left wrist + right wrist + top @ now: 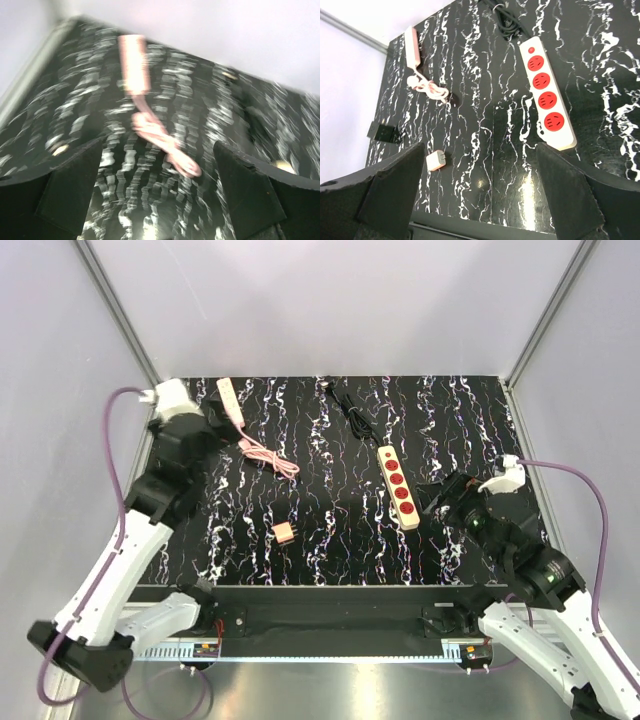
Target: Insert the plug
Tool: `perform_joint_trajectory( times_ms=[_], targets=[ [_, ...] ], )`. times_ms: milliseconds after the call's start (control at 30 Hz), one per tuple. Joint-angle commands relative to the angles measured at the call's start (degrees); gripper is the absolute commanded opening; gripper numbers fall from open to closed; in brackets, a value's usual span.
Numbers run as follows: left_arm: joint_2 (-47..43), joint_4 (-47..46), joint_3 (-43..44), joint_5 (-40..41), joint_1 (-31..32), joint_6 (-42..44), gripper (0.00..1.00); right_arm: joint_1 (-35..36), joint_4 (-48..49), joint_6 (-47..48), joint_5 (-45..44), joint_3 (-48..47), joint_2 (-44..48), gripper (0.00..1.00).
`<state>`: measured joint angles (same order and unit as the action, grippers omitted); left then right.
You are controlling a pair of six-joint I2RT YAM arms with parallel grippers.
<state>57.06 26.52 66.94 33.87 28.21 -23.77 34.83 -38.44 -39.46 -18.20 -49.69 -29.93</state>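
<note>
The plug (pixel 285 531) is a small pinkish-white cube with metal prongs, lying alone on the black marbled table near its front; the right wrist view shows the plug (pixel 436 161) too. A cream power strip (pixel 397 487) with several red sockets lies right of centre, and in the right wrist view the power strip (pixel 547 92) is ahead of the right finger. My right gripper (pixel 437 502) hovers open just right of the strip's near end, with nothing between its fingers (pixel 570 192). My left gripper (pixel 222 430) is open at the back left, over a pink cord (pixel 165 142).
A pink power strip (pixel 231 400) with its coiled pink cord (pixel 270 458) lies at the back left. A black cable (pixel 350 408) runs from the back wall to the cream strip. White walls with metal posts close in the table. The left wrist view is motion-blurred.
</note>
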Motion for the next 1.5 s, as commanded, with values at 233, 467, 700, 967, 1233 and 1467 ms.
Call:
perform_joint_trajectory(
  times_ms=[233,467,700,967,1233,1467],
  targets=[
    [6.9,10.74,-3.65,-25.55,-36.18,-17.62,0.99,0.33,4.86,3.25,3.43,2.05,4.35,1.0],
    [20.52,12.06,-5.41,-38.43,-50.26,-18.59,0.98,0.24,4.95,1.32,4.4,4.95,9.62,1.0],
    [31.44,8.37,-5.42,-44.68,-52.2,-18.77,0.93,0.33,5.21,3.6,5.01,5.22,11.04,1.0],
    [34.26,6.61,-6.29,-37.03,-52.29,-17.9,0.84,0.33,4.78,3.87,4.84,5.92,14.72,1.0],
    [37.16,5.12,-6.91,-38.79,-52.2,-16.14,0.63,0.33,2.84,4.04,2.55,5.84,16.49,1.0],
    [39.8,4.33,-6.03,-44.23,-51.33,-13.06,0.41,0.33,1.09,4.75,-0.17,5.66,17.19,1.0]
  ],
)
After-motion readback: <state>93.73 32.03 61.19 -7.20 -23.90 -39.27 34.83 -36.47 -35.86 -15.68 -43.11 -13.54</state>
